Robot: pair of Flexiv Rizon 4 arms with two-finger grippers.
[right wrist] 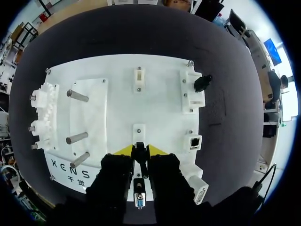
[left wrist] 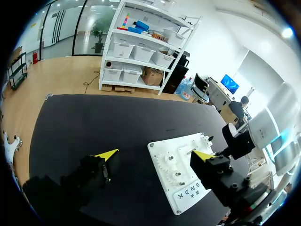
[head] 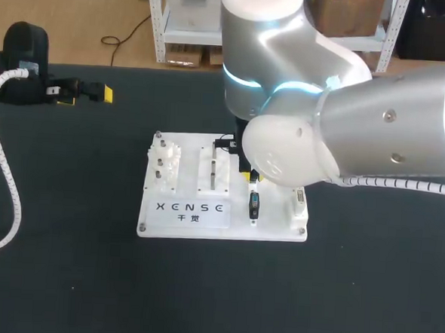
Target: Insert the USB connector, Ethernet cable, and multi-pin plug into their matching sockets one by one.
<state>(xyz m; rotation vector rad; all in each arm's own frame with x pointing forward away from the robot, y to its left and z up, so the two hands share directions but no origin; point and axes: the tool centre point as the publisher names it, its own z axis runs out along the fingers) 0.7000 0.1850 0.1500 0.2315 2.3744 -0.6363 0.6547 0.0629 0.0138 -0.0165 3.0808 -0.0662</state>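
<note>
The white socket board [head: 185, 213] [right wrist: 160, 108] lies mid-table. My right gripper [right wrist: 140, 150] [head: 247, 175] is low over its near right part, fingers pressed from both sides on the black Ethernet plug; the multi-pin plug [right wrist: 139, 198] [head: 254, 205] lies flat on the board with its silver face pointing away from the fingers. Beside the gripper are the Ethernet socket [right wrist: 194, 141] and the multi-pin socket [right wrist: 200, 193]. Farther ahead a black USB piece [right wrist: 202, 83] sits at a white block. My left gripper [head: 85, 94] [left wrist: 155, 155] hovers open and empty, far left of the board.
Three metal pegs [right wrist: 76, 138] and a row of white gears [right wrist: 41, 113] stand on the board's left part. A white corrugated hose [head: 3, 168] curves across the table's left side. Dark tabletop surrounds the board.
</note>
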